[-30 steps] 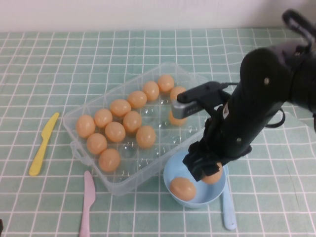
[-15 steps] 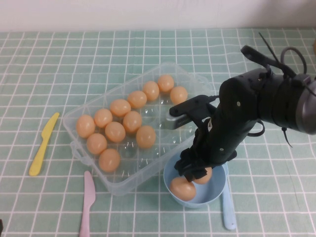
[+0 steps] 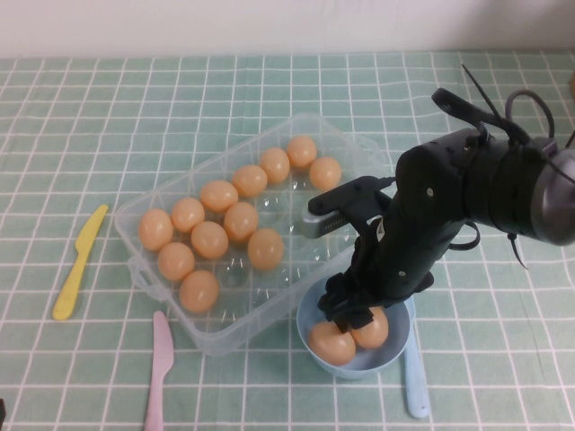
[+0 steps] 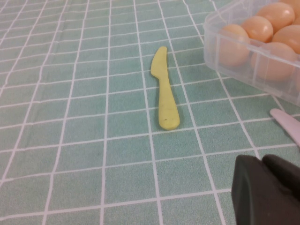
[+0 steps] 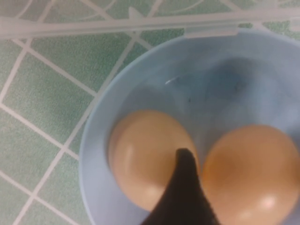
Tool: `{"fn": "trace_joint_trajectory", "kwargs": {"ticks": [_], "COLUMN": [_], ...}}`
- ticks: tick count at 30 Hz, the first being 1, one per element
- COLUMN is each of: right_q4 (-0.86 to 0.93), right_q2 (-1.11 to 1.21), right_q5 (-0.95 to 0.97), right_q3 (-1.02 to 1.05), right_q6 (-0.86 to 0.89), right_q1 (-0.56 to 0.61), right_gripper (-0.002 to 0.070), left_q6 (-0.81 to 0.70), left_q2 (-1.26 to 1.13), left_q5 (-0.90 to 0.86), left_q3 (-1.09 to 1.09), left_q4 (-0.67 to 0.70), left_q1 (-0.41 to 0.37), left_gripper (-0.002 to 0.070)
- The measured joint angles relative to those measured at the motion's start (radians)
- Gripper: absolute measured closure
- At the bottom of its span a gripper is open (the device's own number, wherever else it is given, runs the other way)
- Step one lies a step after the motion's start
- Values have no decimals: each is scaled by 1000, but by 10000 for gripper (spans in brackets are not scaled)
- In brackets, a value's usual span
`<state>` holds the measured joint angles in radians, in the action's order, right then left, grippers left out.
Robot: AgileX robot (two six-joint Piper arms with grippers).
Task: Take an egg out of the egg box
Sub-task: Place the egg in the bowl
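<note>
Two eggs now lie in the bowl (image 3: pixel 395 355), seemingly freed by right gripper (image 3: pixel 352 316); left gripper (image 4: pixel 267 190) parked.

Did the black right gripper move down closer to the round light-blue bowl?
Yes. The right gripper has dropped lower into the round light-blue bowl, beside two eggs. The left gripper sits near the yellow plastic knife.
</note>
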<state>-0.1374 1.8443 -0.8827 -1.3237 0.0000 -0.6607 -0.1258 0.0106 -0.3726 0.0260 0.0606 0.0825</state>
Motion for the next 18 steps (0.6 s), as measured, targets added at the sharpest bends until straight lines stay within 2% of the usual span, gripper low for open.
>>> {"fn": "trace_joint_trajectory", "kwargs": {"ticks": [8, 12, 15, 18], "right_q4": [0, 0, -5, -7], "right_q2": [-11, -78, -176, -270], "right_q5": [-55, -131, -212, -281], "right_q3": [0, 2, 2, 5], "right_q6": [0, 0, 17, 30], "right_q1": [0, 0, 0, 0], "right_gripper": [187, 212, 311, 493], "left_q6": [0, 0, 0, 0], "left_q2": [0, 0, 0, 0], "left_q5": [0, 0, 0, 0], "left_q3": [0, 0, 0, 0], "left_q4": [0, 0, 0, 0], "left_q1": [0, 0, 0, 0], "left_gripper": [675, 675, 675, 675]}}
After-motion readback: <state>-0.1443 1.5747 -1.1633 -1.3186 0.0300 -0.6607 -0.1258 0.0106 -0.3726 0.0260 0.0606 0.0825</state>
